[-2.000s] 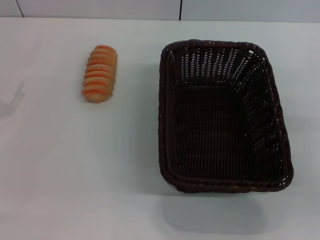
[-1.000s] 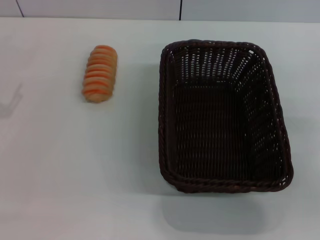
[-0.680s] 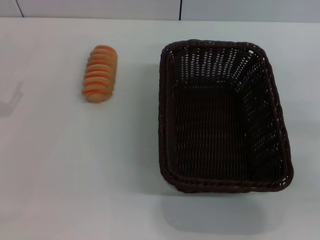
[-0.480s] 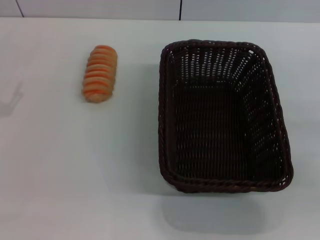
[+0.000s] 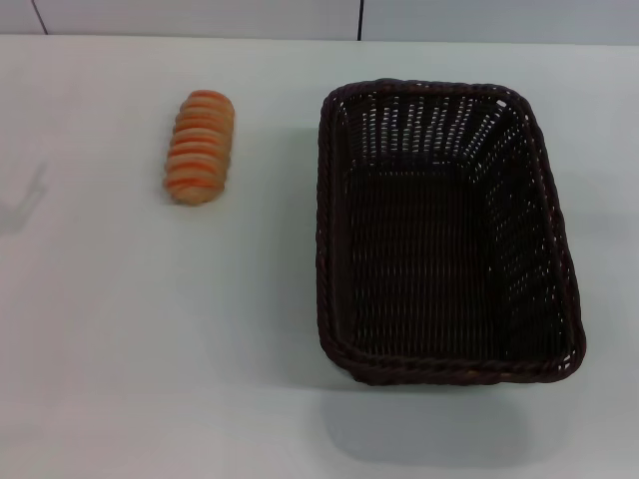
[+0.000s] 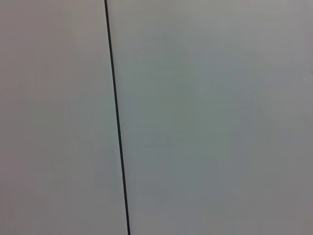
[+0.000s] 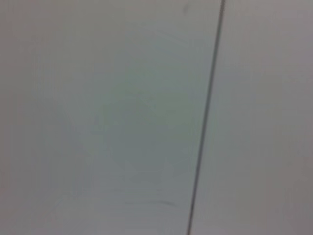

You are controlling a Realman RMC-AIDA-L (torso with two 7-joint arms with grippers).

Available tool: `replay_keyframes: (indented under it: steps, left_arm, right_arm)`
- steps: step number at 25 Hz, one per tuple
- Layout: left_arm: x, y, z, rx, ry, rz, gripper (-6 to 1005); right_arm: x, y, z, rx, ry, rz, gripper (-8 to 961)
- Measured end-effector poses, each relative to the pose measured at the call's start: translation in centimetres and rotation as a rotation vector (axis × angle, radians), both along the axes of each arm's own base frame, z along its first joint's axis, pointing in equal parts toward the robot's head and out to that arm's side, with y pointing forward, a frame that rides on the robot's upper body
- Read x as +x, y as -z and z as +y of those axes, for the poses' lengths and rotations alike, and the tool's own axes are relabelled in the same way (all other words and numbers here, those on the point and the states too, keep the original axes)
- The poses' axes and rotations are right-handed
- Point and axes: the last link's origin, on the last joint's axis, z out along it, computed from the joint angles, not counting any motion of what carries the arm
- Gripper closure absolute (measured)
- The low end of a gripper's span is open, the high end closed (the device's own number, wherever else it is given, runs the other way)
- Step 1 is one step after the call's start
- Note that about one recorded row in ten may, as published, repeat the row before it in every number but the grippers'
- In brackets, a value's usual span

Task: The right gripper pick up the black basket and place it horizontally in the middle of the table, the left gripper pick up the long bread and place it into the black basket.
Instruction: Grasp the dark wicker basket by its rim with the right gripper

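Observation:
The black basket, a large dark woven wicker basket, stands on the white table at the right of the head view, its long side running away from me. It is empty inside. The long bread, an orange-brown ridged loaf, lies on the table at the back left, apart from the basket. Neither gripper shows in any view. Both wrist views show only a plain pale surface with a thin dark seam.
The table's far edge meets a pale wall with a dark vertical seam at the back. A faint shadow lies on the table at the far left.

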Motion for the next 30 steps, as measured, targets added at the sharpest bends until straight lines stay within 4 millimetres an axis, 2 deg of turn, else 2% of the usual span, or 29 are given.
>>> replay_keyframes:
  steps: [9,10,11,12,13,15,18,20,21,22,30]
  left_arm:
    - [0.3,-0.1,0.3,0.003,0.009,0.004,261]
    - [0.3,-0.1,0.3,0.004,0.009,0.005,261]
    - [0.3,-0.1,0.3,0.004,0.009,0.005,261]
    - [0.3,-0.1,0.4,0.004,0.009,0.005,261]
    - [0.3,-0.1,0.4,0.004,0.009,0.005,261]
    - [0.3,-0.1,0.4,0.004,0.009,0.006,261]
    - [0.4,0.0,0.5,0.003,0.01,0.005,261]
    - [0.4,0.0,0.5,0.003,0.012,0.005,261]
    - [0.4,0.0,0.5,0.003,0.012,0.005,261]
    - [0.5,0.0,0.5,0.002,0.016,0.005,261]
    - [0.7,-0.1,0.6,0.001,0.021,0.024,261]
  right_arm:
    - [-2.1,0.2,2.8,-0.062,-0.096,0.023,152]
    - [-3.0,0.4,3.8,-0.113,-0.112,0.039,152]
    - [-3.0,0.4,3.8,-0.113,-0.112,0.039,152]
    - [-4.0,0.8,4.9,-0.17,-0.103,0.036,152]
    - [-4.0,0.8,4.9,-0.17,-0.103,0.036,152]
    - [-5.8,1.4,6.2,-0.231,-0.067,-0.069,152]
    - [-6.8,1.4,6.6,-0.256,-0.038,-0.136,152]
    - [-8.5,0.8,6.6,-0.289,-0.007,-0.193,152]
    - [-8.5,0.8,6.6,-0.289,-0.007,-0.193,152]
    - [-9.4,0.6,6.4,-0.317,0.018,-0.187,152]
    - [-9.6,0.8,7.3,-0.5,0.234,-0.129,151]
